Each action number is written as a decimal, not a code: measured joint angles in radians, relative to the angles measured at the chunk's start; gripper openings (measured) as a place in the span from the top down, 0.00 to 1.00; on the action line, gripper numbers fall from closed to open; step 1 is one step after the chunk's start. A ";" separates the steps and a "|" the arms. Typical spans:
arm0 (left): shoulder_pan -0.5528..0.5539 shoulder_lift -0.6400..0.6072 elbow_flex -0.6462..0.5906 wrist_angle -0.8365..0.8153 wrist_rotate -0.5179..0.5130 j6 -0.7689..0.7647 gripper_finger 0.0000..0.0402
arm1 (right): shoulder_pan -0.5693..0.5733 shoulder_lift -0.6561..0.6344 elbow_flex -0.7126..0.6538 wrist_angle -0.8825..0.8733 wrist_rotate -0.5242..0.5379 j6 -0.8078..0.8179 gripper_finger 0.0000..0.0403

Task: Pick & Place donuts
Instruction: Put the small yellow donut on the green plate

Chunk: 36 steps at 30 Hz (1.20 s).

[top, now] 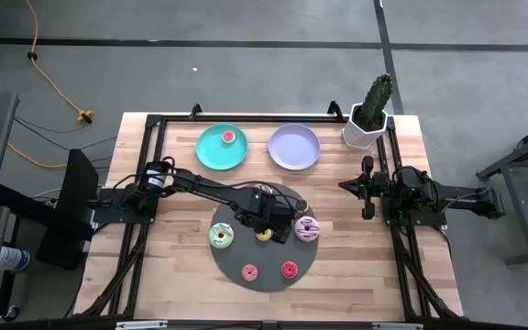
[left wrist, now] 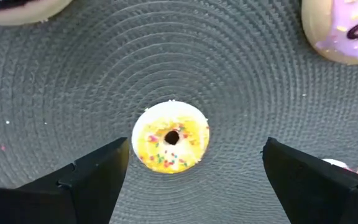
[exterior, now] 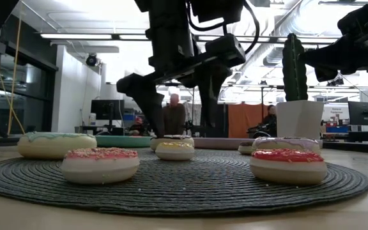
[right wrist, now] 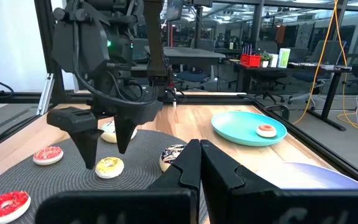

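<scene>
wooden counter [top: 337, 275], slatted, under a workshop hall with desks and monitors behind.

left jaws [left wrist: 191, 171]: spread wide, poised straight over the yellow donut [left wrist: 170, 137], one finger either side, nothing held, not yet touching.

yellow donut: small ring, sprinkled, flat on the dark woven disc [top: 264, 273], near its middle. judged light, rigid toy plastic, smooth icing likely slippery; best taken across the outer rim, fingers low on the pale sides, not by the hole.

around it on the disc: pink-striped donut [top: 307, 228] just beside; green-iced donut [top: 221, 236] on the other side; chocolate donut [left wrist: 17, 7] near; pink donut [top: 249, 271] and red donut [top: 289, 269] toward the front edge, well apart from the jaws.

teal plate [top: 211, 158]: behind the disc, carries one small pink-red donut [top: 229, 137]. lilac plate [top: 294, 147]: beside it, bare.

right jaws [right wrist: 201, 163]: closed, fingers together, parked at the counter's right side, idle.

cactus [top: 376, 99] in white pot, back right corner. yellow cable [top: 53, 82] on the grey floor. seated person [exterior: 174, 115] far off in the room.
</scene>
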 joint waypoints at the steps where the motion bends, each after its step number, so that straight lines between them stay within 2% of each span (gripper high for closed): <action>1: 0.000 0.000 0.000 -0.002 0.000 0.010 0.11 | 0.000 0.000 0.000 0.000 0.000 0.000 1.00; 19: 0.000 0.000 0.000 -0.020 -0.031 0.196 0.11 | 0.000 0.000 0.000 0.000 0.000 0.000 1.00; 36: 0.000 0.059 0.004 0.011 -0.030 0.272 0.11 | 0.000 0.000 0.000 0.000 0.000 0.000 1.00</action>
